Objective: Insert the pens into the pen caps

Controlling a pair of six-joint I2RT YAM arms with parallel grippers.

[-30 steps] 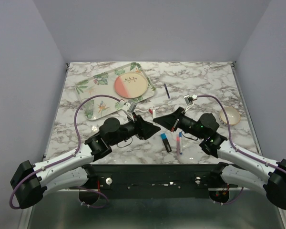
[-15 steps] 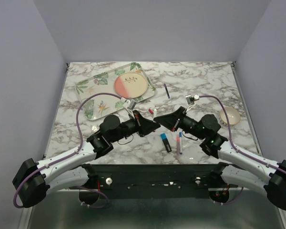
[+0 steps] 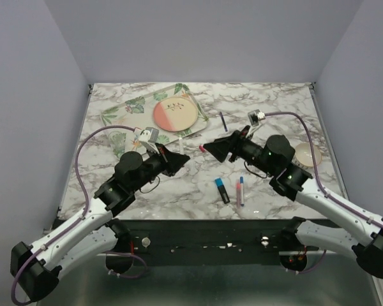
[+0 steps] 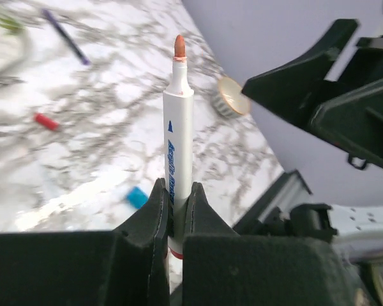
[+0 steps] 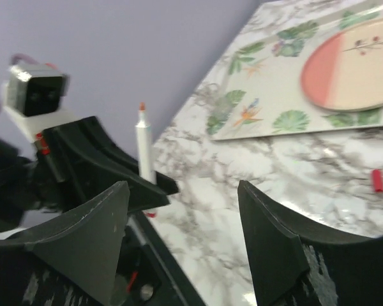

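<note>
My left gripper is shut on the lower barrel of a white pen, which stands upright with its bare red tip on top. In the top view the white pen rises above the fingers. My right gripper is open and empty, just to the right of it, with the pen beyond its left finger. A red cap lies on the table between the grippers. A thin navy pen lies farther back. A dark marker with a blue end and a pink-and-white pen lie at the front.
A leaf-patterned tray with a pink-and-cream plate sits at the back left. A small bowl stands at the right, partly behind my right arm. The table's near edge runs just in front of the lying pens.
The grippers met at the table's middle. The left one closed on the white pen and drew back left with it. The right one opened, let go and moved back slightly.
</note>
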